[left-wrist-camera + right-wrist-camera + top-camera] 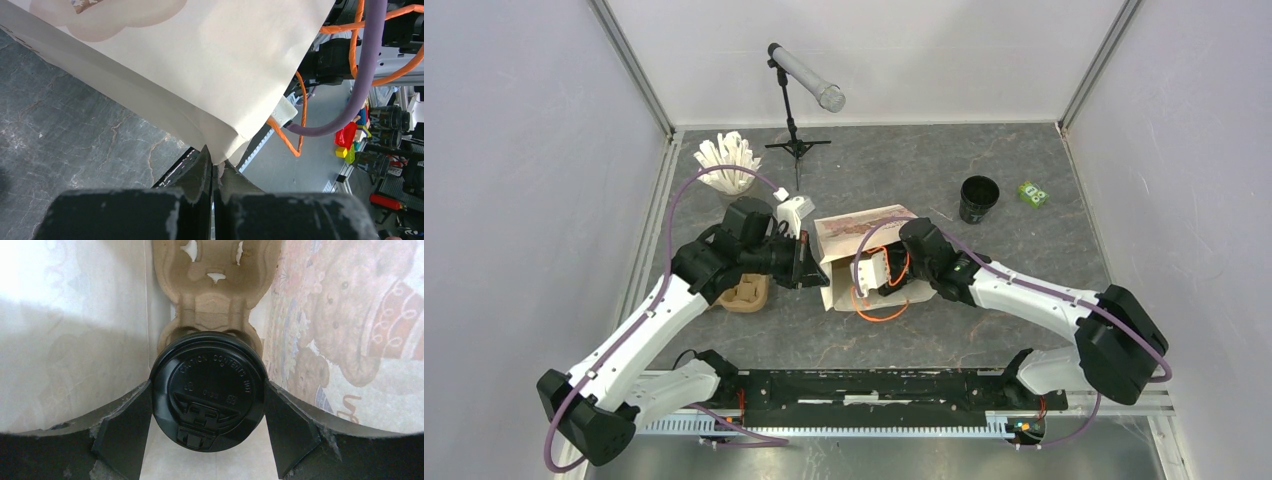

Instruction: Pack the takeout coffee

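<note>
White-and-black left arm [639, 330] and right arm [1034, 295]; looping purple cables [674, 215]; orange wiring [879, 310]; scuffed black tool fingers [122, 427]

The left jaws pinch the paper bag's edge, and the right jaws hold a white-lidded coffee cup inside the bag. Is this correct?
Only the colour is wrong: the right wrist view shows a black lid, not a white one. The rest of your statement stands.

The left arm [639, 330] stretches from its base at 7 o'clock toward the middle. Its wrist is bent so the left gripper [214, 162] points to 3 o'clock, jaws pinched flat on the paper bag [200, 65] edge. The right arm [1034, 295] reaches in from 4 o'clock. The right gripper [209, 405] points to 9 o'clock, fingers [125, 425] spread wide and clamped against both sides of the takeout coffee [210, 385].
</note>
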`<state>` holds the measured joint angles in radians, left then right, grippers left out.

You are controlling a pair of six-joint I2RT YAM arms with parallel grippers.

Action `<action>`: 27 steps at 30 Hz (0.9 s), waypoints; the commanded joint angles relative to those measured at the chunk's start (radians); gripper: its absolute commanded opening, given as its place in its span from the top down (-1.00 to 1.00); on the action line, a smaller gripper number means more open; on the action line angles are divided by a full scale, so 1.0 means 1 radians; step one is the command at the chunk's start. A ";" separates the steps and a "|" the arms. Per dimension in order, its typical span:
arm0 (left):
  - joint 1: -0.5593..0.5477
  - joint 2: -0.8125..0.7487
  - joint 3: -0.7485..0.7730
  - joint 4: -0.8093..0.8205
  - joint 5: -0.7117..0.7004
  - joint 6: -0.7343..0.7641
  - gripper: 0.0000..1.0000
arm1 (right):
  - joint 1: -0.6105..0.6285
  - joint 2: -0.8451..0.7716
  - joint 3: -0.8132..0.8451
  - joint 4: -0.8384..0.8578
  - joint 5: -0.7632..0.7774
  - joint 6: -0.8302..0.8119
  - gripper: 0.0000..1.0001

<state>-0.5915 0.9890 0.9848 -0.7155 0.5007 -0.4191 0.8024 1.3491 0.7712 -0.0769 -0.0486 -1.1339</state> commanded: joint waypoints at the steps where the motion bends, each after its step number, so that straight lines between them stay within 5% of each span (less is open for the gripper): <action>1: -0.002 0.010 0.062 -0.034 0.000 -0.015 0.95 | -0.015 -0.020 0.016 -0.084 0.004 -0.009 -0.55; 27: -0.003 0.026 0.087 -0.062 -0.022 0.012 0.95 | -0.015 -0.093 0.066 -0.215 -0.018 -0.019 -0.96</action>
<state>-0.5915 1.0183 1.0328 -0.7448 0.4877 -0.4187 0.7975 1.2812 0.7986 -0.2443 -0.0643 -1.1389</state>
